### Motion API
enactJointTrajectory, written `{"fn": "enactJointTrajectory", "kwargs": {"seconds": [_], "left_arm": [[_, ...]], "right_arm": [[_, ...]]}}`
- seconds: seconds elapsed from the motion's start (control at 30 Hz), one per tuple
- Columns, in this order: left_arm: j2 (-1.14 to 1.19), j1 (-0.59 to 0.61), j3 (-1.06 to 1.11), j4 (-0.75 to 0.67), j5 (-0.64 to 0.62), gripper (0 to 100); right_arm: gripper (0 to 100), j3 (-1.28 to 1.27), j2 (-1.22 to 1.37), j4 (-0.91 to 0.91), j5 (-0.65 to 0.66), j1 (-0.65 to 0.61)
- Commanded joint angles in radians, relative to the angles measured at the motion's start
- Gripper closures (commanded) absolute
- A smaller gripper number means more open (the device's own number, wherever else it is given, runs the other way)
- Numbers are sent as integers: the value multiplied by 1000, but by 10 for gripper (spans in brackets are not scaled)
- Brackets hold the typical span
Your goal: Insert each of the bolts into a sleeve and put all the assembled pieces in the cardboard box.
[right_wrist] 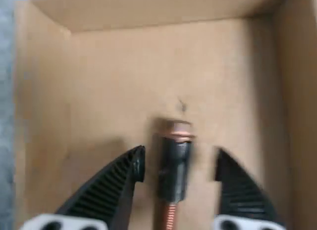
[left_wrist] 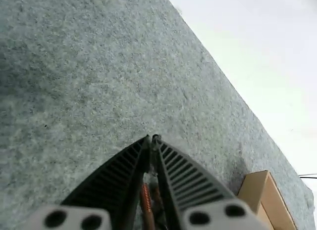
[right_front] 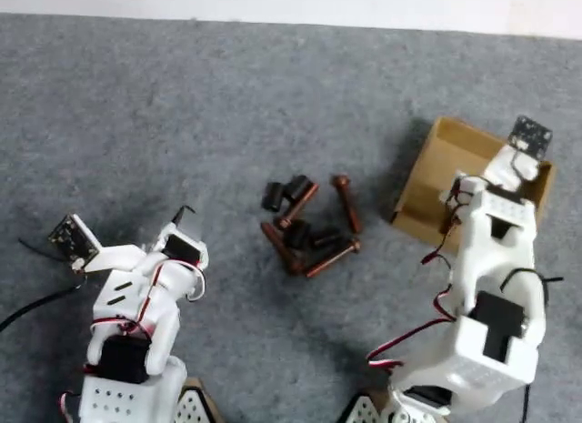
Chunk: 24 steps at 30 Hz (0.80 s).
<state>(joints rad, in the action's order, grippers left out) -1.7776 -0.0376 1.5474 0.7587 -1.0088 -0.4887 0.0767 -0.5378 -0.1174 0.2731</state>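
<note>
One grey felt bench (right_front: 136, 95) carries all items. Right arm (right_front: 491, 287) stands over cardboard box (right_front: 435, 173) at bench's right side. Left arm (right_front: 136, 305) is near front left, well apart from box. Loose heap of copper bolts and black sleeves (right_front: 305, 225) lies mid-bench between arms. Right tool (right_wrist: 179, 152) released, fingers spread either side of assembled piece (right_wrist: 174, 163), which lies on box floor. Left tool (left_wrist: 151, 138) clenched, tips together, nothing held between fingers.

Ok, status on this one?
Right gripper open over the box, sleeved bolt lying inside. Left gripper shut above bare mat. Loose bolts and sleeves piled mid-table, nothing blocking.
</note>
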Motion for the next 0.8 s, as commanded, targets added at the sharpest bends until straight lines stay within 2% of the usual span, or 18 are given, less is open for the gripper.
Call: {"fn": "enactJointTrajectory", "kwargs": {"seconds": [0.0,0.1,0.2,0.43,0.6,0.7,0.77], "left_arm": [[-2,13,-2,-25,-2,969],[-2,13,-2,-25,-2,969],[-2,13,-2,-25,-2,969],[-2,13,-2,-25,-2,969],[-2,31,-5,-25,-2,969],[-2,44,-7,-25,-2,969],[-2,44,-7,-25,-2,969]], "right_arm": [[731,48,-77,-10,-9,-27],[731,-7,-214,-59,-9,-58],[731,-91,-394,-117,-8,-153],[731,-361,-771,-160,23,-519],[731,-447,-782,-160,206,-739],[731,-452,-719,-160,219,-791],[731,-452,-667,-160,282,-816]]}}
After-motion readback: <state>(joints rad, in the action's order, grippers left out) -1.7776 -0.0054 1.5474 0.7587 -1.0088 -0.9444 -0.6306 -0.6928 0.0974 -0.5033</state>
